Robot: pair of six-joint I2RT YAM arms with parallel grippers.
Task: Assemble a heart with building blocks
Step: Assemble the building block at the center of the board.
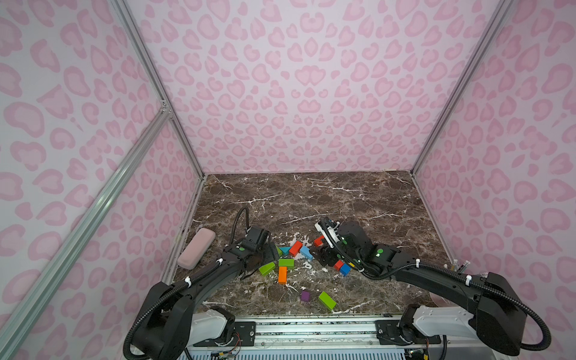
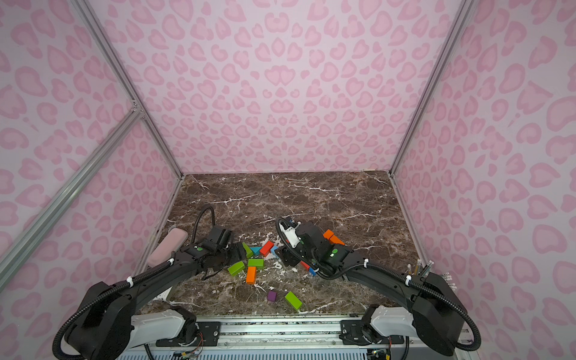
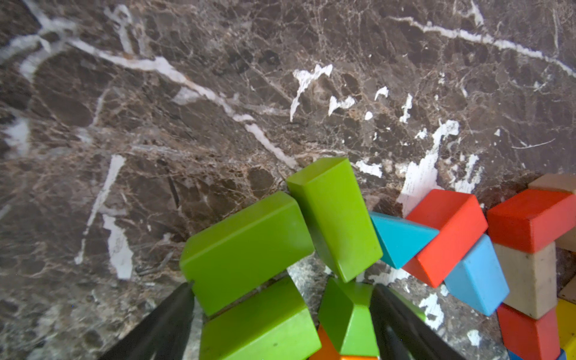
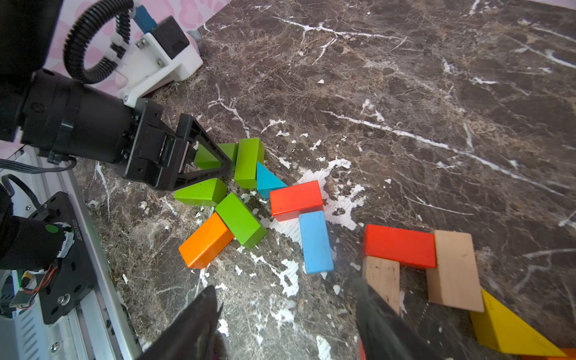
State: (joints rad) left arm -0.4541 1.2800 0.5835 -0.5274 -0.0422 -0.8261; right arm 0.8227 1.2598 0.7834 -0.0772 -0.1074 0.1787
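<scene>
- At lower centre of both top views, the building blocks (image 1: 295,248) lie on the marble table (image 1: 343,199), most of them in a loose curve between the arms.
- A purple cube (image 1: 305,295) and a green brick (image 1: 327,300) sit apart, nearer the bottom edge.
- The left gripper (image 3: 282,286) is spread wide around green blocks.
- The right gripper (image 4: 285,285) is spread beside blocks.
- In the top views the right arm (image 1: 436,274) hides several blocks.
- The yellow prism (image 4: 511,330) is cut off by the frame edge in the left wrist view.
</scene>
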